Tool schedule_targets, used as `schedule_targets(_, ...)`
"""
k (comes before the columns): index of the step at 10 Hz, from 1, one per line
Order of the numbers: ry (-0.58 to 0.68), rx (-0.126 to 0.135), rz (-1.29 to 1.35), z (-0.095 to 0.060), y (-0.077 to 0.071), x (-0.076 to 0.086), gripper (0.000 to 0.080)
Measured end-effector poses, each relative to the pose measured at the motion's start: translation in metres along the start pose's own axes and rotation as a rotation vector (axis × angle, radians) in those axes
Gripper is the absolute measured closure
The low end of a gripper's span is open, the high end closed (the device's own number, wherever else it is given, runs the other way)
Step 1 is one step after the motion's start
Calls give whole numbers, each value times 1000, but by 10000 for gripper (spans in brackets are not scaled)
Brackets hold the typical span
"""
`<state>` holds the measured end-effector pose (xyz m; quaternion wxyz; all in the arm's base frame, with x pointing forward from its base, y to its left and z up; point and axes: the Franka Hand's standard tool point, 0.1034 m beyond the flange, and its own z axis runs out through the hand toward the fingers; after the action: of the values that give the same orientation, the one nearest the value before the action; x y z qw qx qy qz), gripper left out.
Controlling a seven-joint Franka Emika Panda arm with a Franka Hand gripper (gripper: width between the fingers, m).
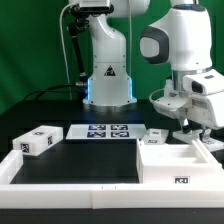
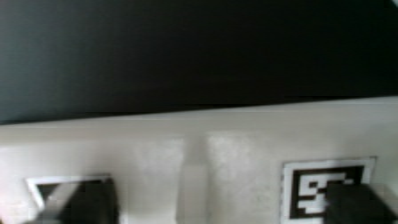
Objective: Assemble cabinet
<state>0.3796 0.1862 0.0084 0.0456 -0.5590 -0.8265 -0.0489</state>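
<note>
The large white cabinet body (image 1: 176, 163) lies at the front on the exterior view's right, its inner compartments facing up and a tag on its front wall. My gripper (image 1: 200, 130) hangs just behind the body's far edge. In the wrist view my gripper (image 2: 214, 205) is open: two dark fingertips (image 2: 71, 200) stand wide apart over a separate flat white piece, which has a faint ridge and a tag (image 2: 329, 185). The ridge is between the fingers. A white block with tags (image 1: 37, 140) lies at the left. A small white piece (image 1: 157, 135) lies behind the body.
The marker board (image 1: 100, 131) lies flat at the back middle, in front of the robot's base (image 1: 108, 85). A low white rim (image 1: 70, 185) runs along the front and part of the left side of the black table. Black table surface (image 1: 90, 160) lies between the block and the body.
</note>
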Motion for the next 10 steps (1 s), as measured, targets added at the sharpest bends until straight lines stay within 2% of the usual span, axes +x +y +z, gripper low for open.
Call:
schedule_targets(1,0,0,1,0,0,0,356)
schedule_targets(2,-1,0,3,0,0,-1,545)
schedule_targets(3,-1,-1,4,-1,0,-2,545)
schedule_targets(4,-3,-2,5,-2,1,-3,715)
schedule_targets(8,-4,-2,6,-2,1,-3,731)
schedule_targets(9,-10,7,20,-3,0,-7,731)
schedule_targets(10,-34,30,68,-12,-2,-20,731)
